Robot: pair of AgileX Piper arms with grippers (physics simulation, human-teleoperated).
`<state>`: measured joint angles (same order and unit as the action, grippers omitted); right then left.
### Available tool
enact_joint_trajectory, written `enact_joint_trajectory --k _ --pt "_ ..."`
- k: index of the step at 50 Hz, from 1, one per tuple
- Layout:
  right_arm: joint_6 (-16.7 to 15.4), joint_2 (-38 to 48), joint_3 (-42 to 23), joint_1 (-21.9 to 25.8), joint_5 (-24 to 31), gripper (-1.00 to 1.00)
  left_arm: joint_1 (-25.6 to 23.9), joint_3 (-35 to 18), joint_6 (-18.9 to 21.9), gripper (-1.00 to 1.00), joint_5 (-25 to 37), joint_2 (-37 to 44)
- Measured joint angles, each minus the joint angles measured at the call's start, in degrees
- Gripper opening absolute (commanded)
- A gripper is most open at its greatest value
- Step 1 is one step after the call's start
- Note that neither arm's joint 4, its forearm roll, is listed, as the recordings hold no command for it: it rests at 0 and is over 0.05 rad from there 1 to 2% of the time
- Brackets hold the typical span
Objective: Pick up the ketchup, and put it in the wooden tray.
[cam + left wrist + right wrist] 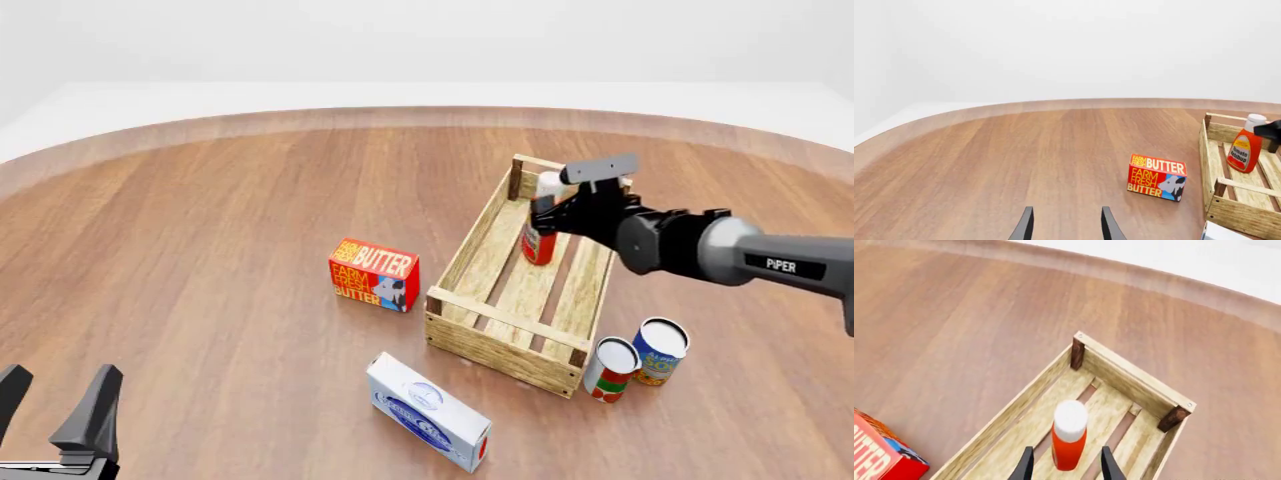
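The ketchup (pixel 538 243), a red bottle with a white cap, stands upright on the slatted floor of the wooden tray (pixel 470 250), near its far end. My right gripper (pixel 550 212) is open around the bottle, one finger on each side with a small gap to it. In the right wrist view the ketchup (pixel 1069 440) sits between the fingers of the gripper (pixel 1066 467), inside the tray (pixel 1134 379). The left wrist view shows the ketchup (pixel 1245 150) in the tray (pixel 1239 216). My left gripper (pixel 60 378) is open and empty at the table's near left.
A red butter box (pixel 374 275) stands left of the tray. A white and blue box (pixel 427 410) lies in front of it. A red-and-green can (pixel 613 369) and a blue can (pixel 658 351) stand at the tray's near right corner.
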<state>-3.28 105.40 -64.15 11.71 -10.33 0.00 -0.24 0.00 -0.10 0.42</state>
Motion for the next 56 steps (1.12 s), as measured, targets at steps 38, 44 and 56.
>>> enact_joint_trajectory --k 38,44,56 --pt "3.72 -27.66 26.42 4.07 -6.89 1.0 0.0 0.0 0.0 1.0 0.0 0.0" --pt "3.33 -34.84 31.58 5.4 -6.75 1.0 0.0 0.0 0.0 1.0 0.0 0.0" --pt "2.94 -51.04 44.63 7.53 -8.7 1.0 0.0 0.0 0.0 1.0 0.0 0.0"
